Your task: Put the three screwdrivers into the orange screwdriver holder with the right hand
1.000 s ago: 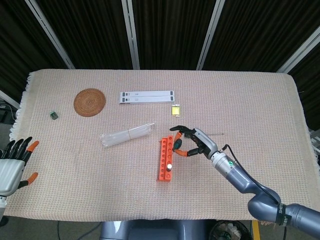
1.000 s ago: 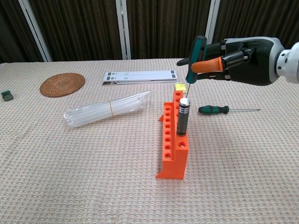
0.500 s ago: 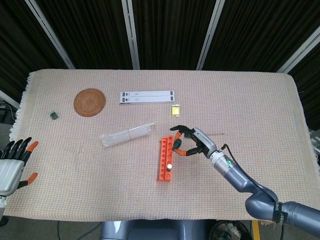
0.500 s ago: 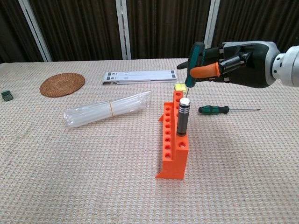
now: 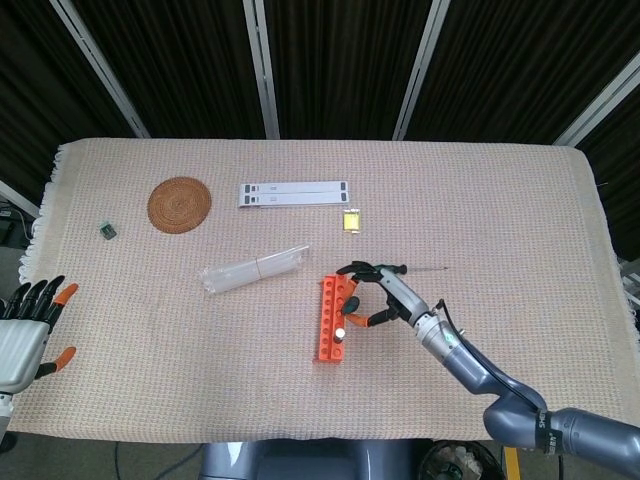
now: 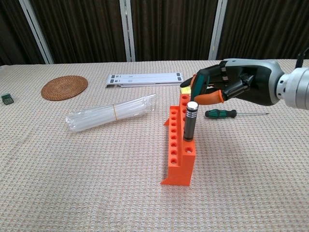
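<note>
The orange screwdriver holder (image 6: 177, 153) (image 5: 328, 315) stands mid-table. A black-handled screwdriver (image 6: 189, 122) with a white cap stands upright in its near tall end. My right hand (image 6: 239, 88) (image 5: 388, 297) grips a green-handled screwdriver (image 6: 195, 83), low over the holder's far end; its tip is hidden behind the holder. A third screwdriver (image 6: 221, 113), green and black, lies flat on the cloth to the right of the holder, under my right hand. My left hand (image 5: 25, 335) rests open at the table's near left corner.
A clear plastic tube bundle (image 6: 112, 113) lies left of the holder. Further back are a woven coaster (image 6: 64, 87), a white strip (image 6: 145, 79) and a small yellow item (image 5: 351, 221). A small green object (image 6: 6, 99) sits at the far left.
My right hand has come down with the green-handled screwdriver, from well above the holder to just over its far end. The left hand has not moved.
</note>
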Available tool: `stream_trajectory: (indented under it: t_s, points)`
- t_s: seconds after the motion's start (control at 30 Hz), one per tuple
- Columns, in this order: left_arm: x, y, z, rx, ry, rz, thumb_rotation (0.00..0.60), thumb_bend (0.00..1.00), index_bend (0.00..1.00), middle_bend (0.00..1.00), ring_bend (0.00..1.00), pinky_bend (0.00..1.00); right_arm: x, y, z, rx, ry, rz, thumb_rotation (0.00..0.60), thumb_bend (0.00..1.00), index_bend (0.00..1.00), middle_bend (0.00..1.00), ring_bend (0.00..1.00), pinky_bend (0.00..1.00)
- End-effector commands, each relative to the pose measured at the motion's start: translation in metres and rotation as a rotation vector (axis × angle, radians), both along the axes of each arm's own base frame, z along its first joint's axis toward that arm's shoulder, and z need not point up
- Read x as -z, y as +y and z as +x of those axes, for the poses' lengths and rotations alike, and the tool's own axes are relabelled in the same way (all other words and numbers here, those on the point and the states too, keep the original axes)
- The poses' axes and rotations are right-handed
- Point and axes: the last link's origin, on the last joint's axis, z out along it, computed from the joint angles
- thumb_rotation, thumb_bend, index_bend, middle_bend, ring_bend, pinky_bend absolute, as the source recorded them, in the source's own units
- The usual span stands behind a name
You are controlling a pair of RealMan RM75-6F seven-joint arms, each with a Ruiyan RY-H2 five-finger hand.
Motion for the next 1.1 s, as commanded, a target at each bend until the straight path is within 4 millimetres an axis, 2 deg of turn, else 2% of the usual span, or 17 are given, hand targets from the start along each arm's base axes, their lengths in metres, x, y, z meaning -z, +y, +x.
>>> stream_trajectory:
  t_s: [0.03,0.3,0.77,0.93,1.1]
  points:
    - [0.000,0.000,0.000,0.000,0.000,0.001,0.600,0.23,0.09,0.00,0.00,0.00,0.003,0.000,0.001,-0.003,0.006,0.003,0.600,0.35,0.58,0.17,0.00,0.00]
    - [0.001,0.000,-0.002,-0.004,-0.001,0.001,0.600,0.23,0.09,0.00,0.00,0.00,0.006,-0.001,0.004,-0.005,0.016,0.005,0.600,0.24,0.52,0.15,0.00,0.00]
    - [0.002,0.001,-0.005,-0.011,-0.004,0.002,0.600,0.23,0.09,0.00,0.00,0.00,0.012,0.001,0.004,-0.001,0.030,0.023,0.600,0.22,0.46,0.13,0.00,0.00]
    - [0.001,0.001,-0.005,-0.010,-0.007,0.005,0.600,0.23,0.09,0.00,0.00,0.00,0.011,0.001,0.005,-0.008,0.033,0.020,0.600,0.22,0.37,0.11,0.00,0.00]
    - [0.001,0.002,-0.005,-0.005,-0.010,0.010,0.600,0.23,0.09,0.00,0.00,0.00,0.000,0.001,0.009,-0.036,0.043,0.007,0.600,0.22,0.20,0.06,0.00,0.00]
